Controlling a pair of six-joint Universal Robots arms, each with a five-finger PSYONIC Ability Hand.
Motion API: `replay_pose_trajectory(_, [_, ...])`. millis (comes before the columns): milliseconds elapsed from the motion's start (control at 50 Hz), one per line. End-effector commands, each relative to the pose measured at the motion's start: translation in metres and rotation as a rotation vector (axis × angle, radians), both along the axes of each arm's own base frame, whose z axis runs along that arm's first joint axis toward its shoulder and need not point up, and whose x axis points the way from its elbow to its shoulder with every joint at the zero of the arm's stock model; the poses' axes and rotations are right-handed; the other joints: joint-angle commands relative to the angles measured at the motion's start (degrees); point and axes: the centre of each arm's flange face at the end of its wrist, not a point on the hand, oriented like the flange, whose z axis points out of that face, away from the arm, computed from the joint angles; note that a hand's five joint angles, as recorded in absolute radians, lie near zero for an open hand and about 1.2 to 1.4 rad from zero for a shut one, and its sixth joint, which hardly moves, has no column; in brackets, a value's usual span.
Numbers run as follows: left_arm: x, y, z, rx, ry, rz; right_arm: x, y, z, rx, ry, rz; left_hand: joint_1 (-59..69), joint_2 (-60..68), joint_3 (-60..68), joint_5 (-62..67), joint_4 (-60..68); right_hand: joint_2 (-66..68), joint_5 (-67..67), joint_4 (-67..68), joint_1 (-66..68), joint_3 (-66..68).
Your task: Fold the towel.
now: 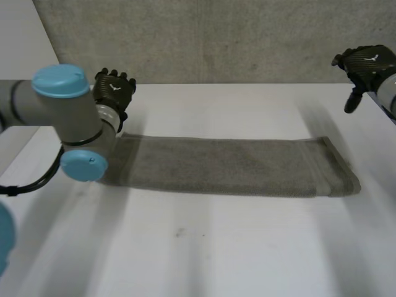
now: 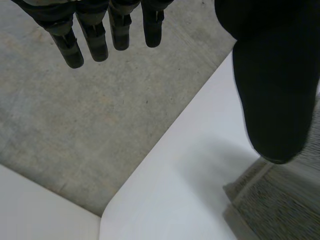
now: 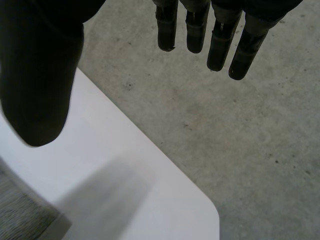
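Right now the towel lies flat on the white tabletop as one long grey strip. Its long axis runs across the middle of the frame from left to right, and it looks already doubled lengthwise. The left hand hangs at the upper left, just past the strip's left end and above the far edge of the tabletop. Its fingers are straight and released, holding nothing; from its own wrist, a corner of the cloth lies beyond the thumb, not under the palm. The right hand sits at the upper right, further off from its end of the towel. It is likewise slack and empty, raised well above the tabletop. I'd judge that both hands must come down and toward the near side to reach the short ends, and that the left hand has the shorter way to go. The left arm covers the towel's left end, so how that edge lies is hard to make out.
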Motion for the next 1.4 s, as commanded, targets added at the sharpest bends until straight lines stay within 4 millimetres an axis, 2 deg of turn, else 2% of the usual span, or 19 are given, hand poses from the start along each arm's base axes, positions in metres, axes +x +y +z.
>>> replay_pose_trajectory(20, [0.025,0.05,0.011,0.049,0.129,0.01,-0.011,0.057,-0.032,0.186,-0.009,0.09,0.1,0.55,0.4,-1.47,0.41,-5.16,-3.53,-4.91,-3.48,-4.14])
replay_pose_trajectory(80, [0.029,0.06,0.011,0.053,0.161,0.012,-0.015,0.067,-0.045,0.22,-0.009,0.111,0.1,0.55,0.4,-1.47,0.41,-5.16,-3.53,-4.91,-3.48,-4.14])
replay_pose_trajectory(180, [0.041,0.091,-0.002,0.075,0.227,0.016,-0.029,0.093,-0.089,0.267,0.026,0.134,0.1,0.55,0.4,-1.47,0.41,-5.16,-3.53,-4.91,-3.48,-4.14])
replay_pose_trajectory(400, [0.05,0.115,-0.02,0.081,0.305,0.017,-0.031,0.098,-0.141,0.303,0.113,0.148,0.1,0.55,0.4,-1.47,0.41,-3.24,-1.61,-3.0,-1.56,-2.22])
replay_pose_trajectory(520, [0.051,0.115,-0.024,0.084,0.35,0.02,-0.033,0.093,-0.147,0.283,0.163,0.146,0.1,0.55,0.4,-1.47,0.41,8.89,10.52,9.13,10.56,9.91])
replay_pose_trajectory(660, [0.058,0.112,-0.028,0.094,0.353,0.042,-0.05,0.071,-0.149,0.179,0.222,0.032,0.1,0.55,0.4,-1.47,0.41,64.82,66.45,65.06,66.49,65.84])
replay_pose_trajectory(880, [0.058,0.114,-0.03,0.103,0.351,0.034,-0.105,0.034,-0.121,0.036,0.366,-0.15,0.1,0.55,0.4,-1.47,0.41,64.84,66.47,65.09,66.52,65.86])
replay_pose_trajectory(1020, [0.059,0.114,-0.031,0.106,0.352,0.037,-0.107,0.024,-0.102,0.001,0.43,-0.175,0.1,0.55,0.4,-1.47,0.41,64.84,66.47,65.09,66.52,65.86])
replay_pose_trajectory(1060, [0.059,0.114,-0.031,0.107,0.351,0.037,-0.101,0.023,-0.094,-0.011,0.43,-0.178,0.1,0.55,0.4,-1.47,0.41,64.84,66.47,65.09,66.52,65.86])
replay_pose_trajectory(1100, [0.059,0.115,-0.032,0.112,0.35,0.038,-0.047,0.03,-0.075,-0.077,0.429,-0.083,0.1,0.55,0.4,-1.47,0.41,64.84,66.47,65.09,66.52,65.86])
replay_pose_trajectory(1120, [0.059,0.115,-0.032,0.112,0.35,0.038,-0.047,0.03,-0.075,-0.077,0.429,-0.083,0.1,0.55,0.4,-1.47,0.41,64.84,66.47,65.09,66.52,65.86])
replay_pose_trajectory(1160, [0.06,0.115,-0.033,0.114,0.349,0.04,0.011,0.043,-0.058,-0.155,0.411,0.026,0.1,0.55,0.4,-1.47,0.41,64.84,66.47,65.09,66.52,65.86])
replay_pose_trajectory(1220, [0.06,0.115,-0.034,0.115,0.348,0.042,0.037,0.052,-0.051,-0.188,0.396,0.07,0.1,0.55,0.4,-1.47,0.41,64.84,66.47,65.09,66.52,65.86])
replay_pose_trajectory(1260, [0.063,0.113,-0.033,0.112,0.349,0.05,0.087,0.074,-0.045,-0.231,0.366,0.162,0.1,0.55,0.4,-1.47,0.41,64.84,66.47,65.09,66.52,65.86])
replay_pose_trajectory(1280, [0.063,0.113,-0.033,0.112,0.349,0.05,0.088,0.074,-0.045,-0.231,0.366,0.162,0.1,0.55,0.4,-1.47,0.41,64.84,66.47,65.09,66.52,65.86])
replay_pose_trajectory(1320, [0.067,0.11,-0.033,0.11,0.35,0.064,0.149,0.111,-0.052,-0.262,0.338,0.315,0.1,0.55,0.4,-1.47,0.41,64.84,66.47,65.09,66.52,65.86])
replay_pose_trajectory(1340, [0.067,0.11,-0.033,0.11,0.35,0.064,0.149,0.111,-0.052,-0.262,0.338,0.316,0.1,0.55,0.4,-1.47,0.41,64.84,66.47,65.09,66.52,65.86])
replay_pose_trajectory(1380, [0.068,0.11,-0.034,0.111,0.35,0.067,0.196,0.149,-0.067,-0.267,0.329,0.459,0.1,0.55,0.4,-1.47,0.41,64.84,66.47,65.09,66.52,65.86])
replay_pose_trajectory(1400, [0.068,0.11,-0.034,0.111,0.35,0.067,0.196,0.149,-0.067,-0.267,0.329,0.46,0.1,0.55,0.4,-1.47,0.41,64.84,66.47,65.09,66.52,65.86])
